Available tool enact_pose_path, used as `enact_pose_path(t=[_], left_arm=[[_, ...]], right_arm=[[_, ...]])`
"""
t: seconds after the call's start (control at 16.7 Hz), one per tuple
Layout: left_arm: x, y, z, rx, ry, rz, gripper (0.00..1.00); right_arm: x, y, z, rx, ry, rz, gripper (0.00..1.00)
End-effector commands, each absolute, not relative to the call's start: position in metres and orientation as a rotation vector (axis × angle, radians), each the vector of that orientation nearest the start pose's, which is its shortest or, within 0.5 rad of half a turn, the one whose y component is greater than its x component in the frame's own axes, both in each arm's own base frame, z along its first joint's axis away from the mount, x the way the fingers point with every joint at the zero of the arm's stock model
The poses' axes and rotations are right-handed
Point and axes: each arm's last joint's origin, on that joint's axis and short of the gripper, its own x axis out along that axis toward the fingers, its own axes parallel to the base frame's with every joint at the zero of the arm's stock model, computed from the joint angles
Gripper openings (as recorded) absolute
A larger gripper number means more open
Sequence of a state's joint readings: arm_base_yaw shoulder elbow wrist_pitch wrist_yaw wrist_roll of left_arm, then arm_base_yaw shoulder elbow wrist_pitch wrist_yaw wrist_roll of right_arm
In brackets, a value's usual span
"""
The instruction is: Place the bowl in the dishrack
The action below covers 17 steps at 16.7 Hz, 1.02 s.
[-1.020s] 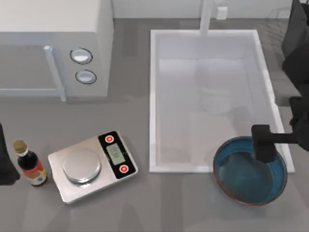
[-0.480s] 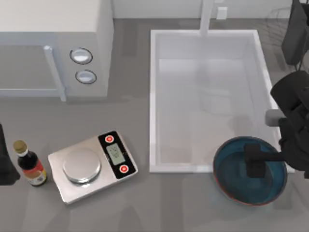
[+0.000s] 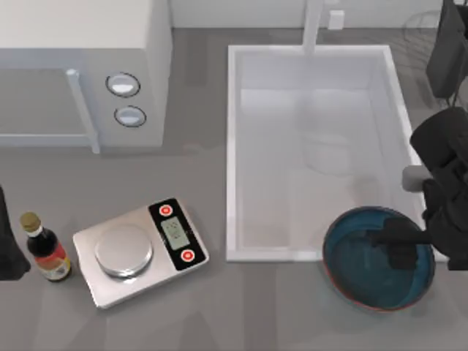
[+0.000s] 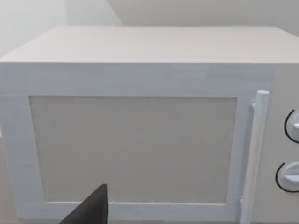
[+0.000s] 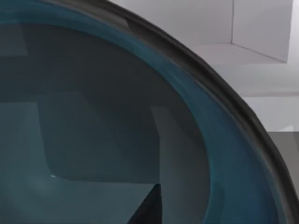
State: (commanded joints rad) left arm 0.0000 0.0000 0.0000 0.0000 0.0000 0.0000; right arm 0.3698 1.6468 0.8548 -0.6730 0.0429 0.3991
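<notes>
One second was enough for our right gripper (image 3: 401, 247) to drop from the far rim into the large round teal-blue bowl with the reddish-brown rim (image 3: 365, 274), lower right of the top view. We can't tell if the jaws are spread. Nothing's lifted yet, and the wire dishrack (image 3: 420, 25) sits upper right, past the white sink (image 3: 232, 146). Left gripper (image 3: 7, 252) is parked lower left by the dark sauce bottle (image 3: 45, 250) and steel kitchen scale (image 3: 139, 252)

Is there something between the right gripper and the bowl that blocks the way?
Nothing visible does. The right gripper is already over the bowl, inside its rim on the top view's right side, and the teal inside beneath it looks bare.
</notes>
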Motion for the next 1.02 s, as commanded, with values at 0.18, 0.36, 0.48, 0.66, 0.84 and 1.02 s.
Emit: enact_pose_path(t=[0.18, 0.36, 0.48, 0.66, 0.84, 1.02], left_arm=[[0.1057, -0.0012, 0.1600, 0.000, 0.000, 0.000, 1.00], [0.1057, -0.0012, 0.1600, 0.000, 0.000, 0.000, 1.00], [0.1057, -0.0012, 0.1600, 0.000, 0.000, 0.000, 1.00], [0.1057, -0.0012, 0.1600, 0.000, 0.000, 0.000, 1.00], [0.1057, -0.0012, 0.1600, 0.000, 0.000, 0.000, 1.00], [0.1057, -0.0012, 0.1600, 0.000, 0.000, 0.000, 1.00]], right_arm=[[0.2528, 0.0976, 0.1322, 0.022, 1.457, -0.022, 0.25], [0.2528, 0.0976, 0.1322, 0.022, 1.457, -0.022, 0.02], [0.2528, 0.0976, 0.1322, 0.022, 1.457, -0.022, 0.00], [0.2528, 0.0976, 0.1322, 0.022, 1.457, -0.022, 0.00], [0.2528, 0.0976, 0.1322, 0.022, 1.457, -0.022, 0.00], [0.2543, 0.0990, 0.1357, 0.022, 1.456, -0.020, 0.00]])
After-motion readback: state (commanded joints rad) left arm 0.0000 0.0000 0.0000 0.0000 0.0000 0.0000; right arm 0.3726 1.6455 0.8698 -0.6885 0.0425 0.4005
